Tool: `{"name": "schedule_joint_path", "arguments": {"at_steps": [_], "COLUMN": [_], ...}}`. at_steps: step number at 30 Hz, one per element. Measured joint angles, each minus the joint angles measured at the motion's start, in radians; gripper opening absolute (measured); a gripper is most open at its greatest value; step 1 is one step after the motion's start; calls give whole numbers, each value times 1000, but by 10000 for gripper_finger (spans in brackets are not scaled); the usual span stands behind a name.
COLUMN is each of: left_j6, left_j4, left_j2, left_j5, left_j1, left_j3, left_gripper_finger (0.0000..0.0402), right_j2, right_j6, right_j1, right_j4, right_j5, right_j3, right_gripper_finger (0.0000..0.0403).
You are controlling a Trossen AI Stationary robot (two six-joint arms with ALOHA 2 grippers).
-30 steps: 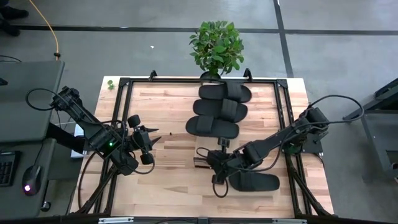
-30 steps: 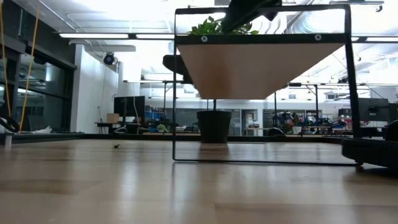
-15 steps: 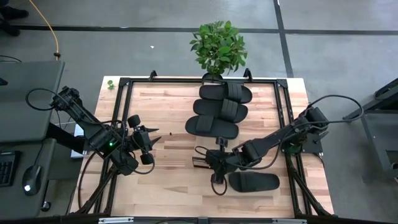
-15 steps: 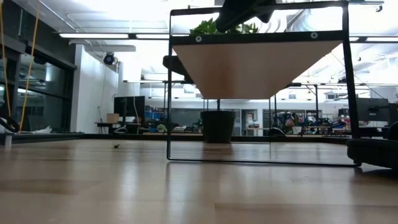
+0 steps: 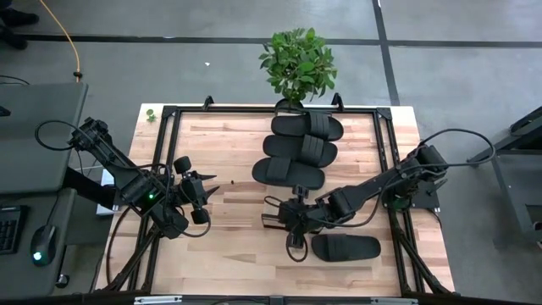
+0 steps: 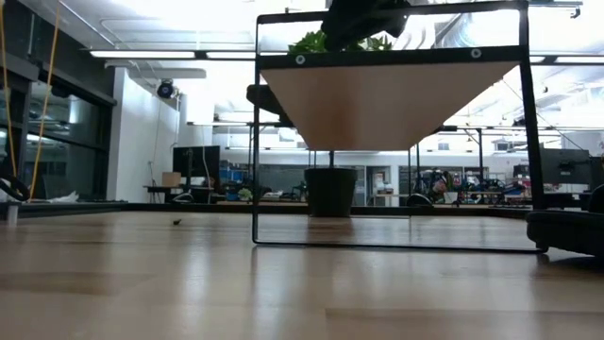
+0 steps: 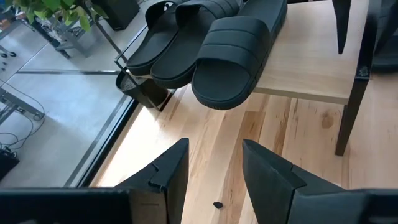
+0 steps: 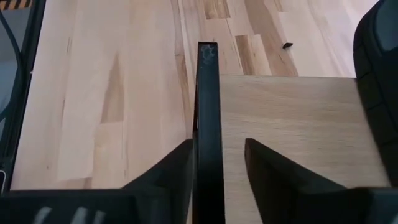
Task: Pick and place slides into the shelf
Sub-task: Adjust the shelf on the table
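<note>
My right end effector (image 5: 288, 217) is at the near end of the shelf (image 8: 292, 124). Its fingers (image 8: 270, 171) stand apart, one on each side of the shelf's dark end edge (image 8: 208, 124), and I cannot tell if they touch it. Three slides (image 5: 298, 149) lie on the far part of the shelf. The fourth slide (image 5: 345, 247) lies on the counter (image 5: 229, 144), just near-right of this end effector. My left end effector (image 5: 206, 188) waits open at the left, well apart.

Three black slides (image 5: 301, 149) on shelf (image 8: 292, 124); fourth (image 5: 345, 247) on table.
</note>
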Motion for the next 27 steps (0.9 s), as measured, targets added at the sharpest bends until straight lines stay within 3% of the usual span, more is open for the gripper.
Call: {"name": "schedule_joint_path", "arguments": {"at_steps": [9,17,27], "left_j6": [0,0,0], "left_j4": [0,0,0], "left_j2": [0,0,0], "left_j5": [0,0,0], "left_j1": [0,0,0], "left_j3": [0,0,0], "left_gripper_finger": [134,134,134], "right_j2": [0,0,0], "right_j6": [-13,-112,-126], "right_j1": [0,-4,-25], "right_j4": [12,4,1], "right_j5": [-42,-67,-67], "right_j3": [1,1,1], "right_gripper_finger": [178,153,121]}}
